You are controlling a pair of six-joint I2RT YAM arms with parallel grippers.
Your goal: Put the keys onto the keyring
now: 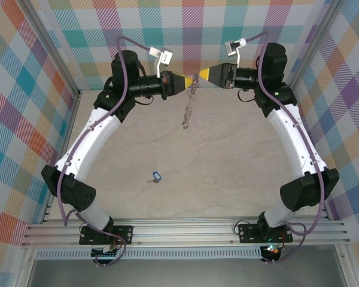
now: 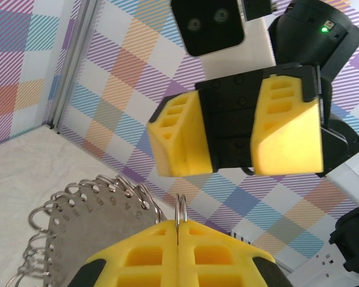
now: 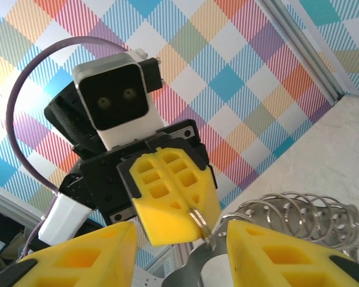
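My left claw point(image 2: 178, 230) is pressed together, its two yellow fingers point(image 2: 137, 257) meeting flat along a seam, and a small wire loop of the keyring point(image 2: 87, 224) is pinched between their tips, standing up out of that seam. The rest of the keyring hangs off to one side of the fingers, a grey metal disc whose rim is fringed with many small wire loops. From above, it dangles below the spot where my two claws meet, over the far part of the tabletop point(image 1: 227, 161), about midway between the left and right edges. I cannot tell whether its lowest loops touch the surface. My right claw point(image 2: 233, 137) faces the left one head on, tip to tip, with its fingers spread and a clear gap between them. From my right wrist, the pinched loop sits just beside the inner face of one spread finger point(image 3: 281, 257), and I cannot tell whether they touch. The key point(image 1: 156, 177), tiny with a blue oval tag, lies flat on the tabletop toward the near edge, a little left of the middle, well apart from both claws and from the keyring. Plaid walls point(image 1: 24, 89) close in the left, right and far edges.
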